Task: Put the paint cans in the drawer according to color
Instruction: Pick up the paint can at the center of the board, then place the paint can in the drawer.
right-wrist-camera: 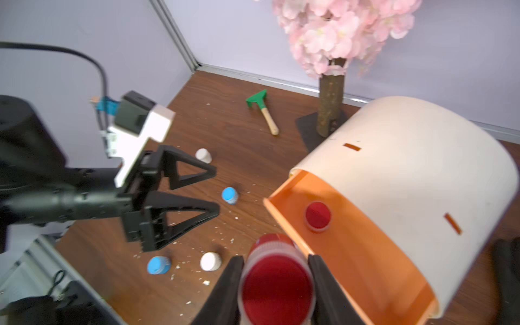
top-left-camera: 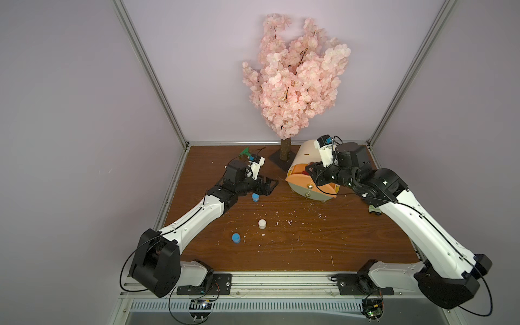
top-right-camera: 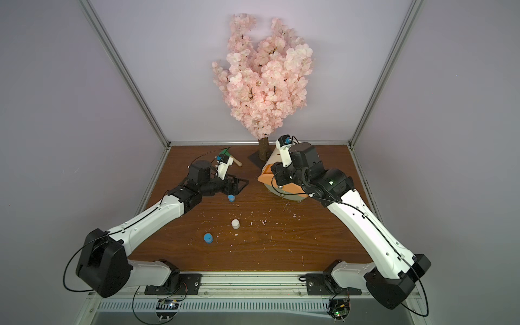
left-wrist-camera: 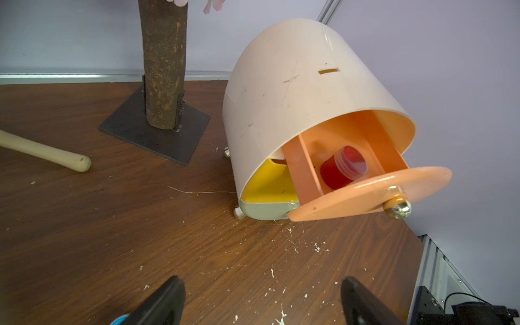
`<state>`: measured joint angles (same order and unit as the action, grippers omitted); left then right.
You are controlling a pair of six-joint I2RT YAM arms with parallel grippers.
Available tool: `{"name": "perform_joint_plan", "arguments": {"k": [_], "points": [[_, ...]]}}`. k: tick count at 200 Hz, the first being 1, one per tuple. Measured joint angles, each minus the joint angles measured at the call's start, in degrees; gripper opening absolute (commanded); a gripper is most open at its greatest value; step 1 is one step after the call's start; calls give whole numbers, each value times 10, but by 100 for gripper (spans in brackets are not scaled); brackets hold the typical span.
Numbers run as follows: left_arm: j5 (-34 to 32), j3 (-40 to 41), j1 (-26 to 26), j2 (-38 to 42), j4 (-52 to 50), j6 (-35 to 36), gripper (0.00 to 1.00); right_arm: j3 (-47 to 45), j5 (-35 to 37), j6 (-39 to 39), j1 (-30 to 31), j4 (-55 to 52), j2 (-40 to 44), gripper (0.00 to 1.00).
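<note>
Red paint can (right-wrist-camera: 277, 289), pinched in the right gripper (right-wrist-camera: 275, 259), hovers at the near edge of the open peach-orange drawer (right-wrist-camera: 360, 253), which holds another red can (right-wrist-camera: 318, 216). The next move, I'd say, is to carry it over the tray and release. On the left, the left gripper (right-wrist-camera: 216, 190) stands spread beside a blue can (top-left-camera: 58, 197).

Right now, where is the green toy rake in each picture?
Top view: left of the tree trunk, only the rake's green head peeks out.
Top view: same place, head and handle end show.
Left wrist: only its wooden handle.
Right wrist: the whole rake.
Landmark: that trunk, near it in every view.
</note>
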<state>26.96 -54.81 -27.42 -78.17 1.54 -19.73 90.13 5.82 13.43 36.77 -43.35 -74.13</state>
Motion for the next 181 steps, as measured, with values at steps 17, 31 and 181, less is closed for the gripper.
{"name": "perform_joint_plan", "arguments": {"k": [17, 31, 181], "points": [[2, -9, -14, -11, 5, -3, 88, 6, 7, -14, -24, -19, -14, 31], [3, -17, -26, -23, 11, -5, 88, 6, 7, -24, -44, -32, -22, 31], [12, -25, -44, -58, 48, -26, 89, -37, -55, -55, -114, -41, -66, 32]]}}
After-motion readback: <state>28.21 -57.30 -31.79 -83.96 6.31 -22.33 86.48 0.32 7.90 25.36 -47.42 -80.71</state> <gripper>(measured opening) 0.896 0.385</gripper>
